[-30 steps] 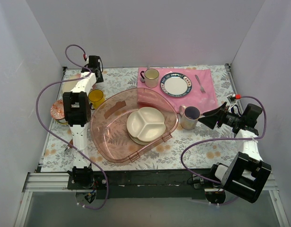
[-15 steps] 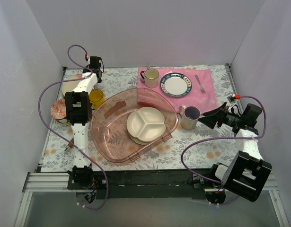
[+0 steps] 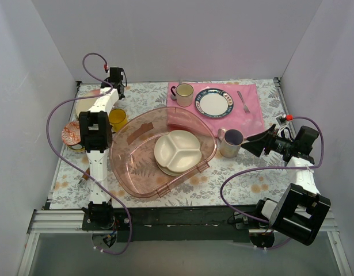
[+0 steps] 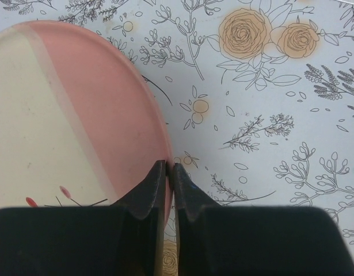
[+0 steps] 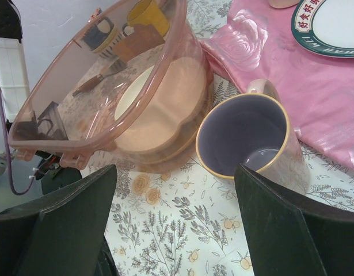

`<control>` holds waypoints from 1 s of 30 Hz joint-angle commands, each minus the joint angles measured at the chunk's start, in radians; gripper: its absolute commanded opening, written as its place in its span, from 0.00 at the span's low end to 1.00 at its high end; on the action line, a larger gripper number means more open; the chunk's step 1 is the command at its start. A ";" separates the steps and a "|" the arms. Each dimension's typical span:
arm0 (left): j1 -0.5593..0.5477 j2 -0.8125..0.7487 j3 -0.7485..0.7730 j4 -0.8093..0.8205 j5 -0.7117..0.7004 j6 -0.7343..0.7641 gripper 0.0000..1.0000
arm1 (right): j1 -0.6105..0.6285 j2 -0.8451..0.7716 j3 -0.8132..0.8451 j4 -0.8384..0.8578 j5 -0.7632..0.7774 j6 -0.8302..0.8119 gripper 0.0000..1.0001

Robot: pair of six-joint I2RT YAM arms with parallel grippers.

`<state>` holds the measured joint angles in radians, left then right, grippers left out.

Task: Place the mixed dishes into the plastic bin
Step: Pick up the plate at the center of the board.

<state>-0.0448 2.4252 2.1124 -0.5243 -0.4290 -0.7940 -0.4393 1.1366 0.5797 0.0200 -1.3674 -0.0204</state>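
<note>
Left gripper [image 4: 170, 168], wider a second ago, now pinches the rim of the one cream floral plate [image 4: 44, 132] at far left. Right gripper [image 5: 175, 172] stays spread by one grey mug [image 5: 240, 135], right of the one plastic bin [image 3: 133, 164] holding a three-section plate [image 3: 178, 150].

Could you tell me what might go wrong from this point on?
1. The left gripper pinches only the thin rim of the floral plate; lifted, the plate may tilt or slip out.
2. The yellow mug stands between that plate and the bin; a low carry could knock it.
3. The open right gripper faces the grey mug, close beside the bin; a push could tip it.
</note>
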 commanded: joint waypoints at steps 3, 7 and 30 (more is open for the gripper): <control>0.005 -0.143 0.001 0.003 0.053 -0.022 0.00 | -0.006 -0.011 0.037 -0.002 -0.015 -0.016 0.90; 0.005 -0.182 -0.011 0.007 0.058 -0.022 0.00 | -0.006 -0.012 0.037 -0.002 -0.015 -0.016 0.90; 0.005 -0.339 -0.155 0.044 0.183 0.038 0.00 | -0.006 -0.023 0.035 -0.002 -0.021 -0.015 0.90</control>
<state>-0.0418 2.2311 1.9656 -0.5228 -0.2790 -0.7731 -0.4393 1.1320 0.5797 0.0162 -1.3678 -0.0235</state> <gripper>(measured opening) 0.043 0.902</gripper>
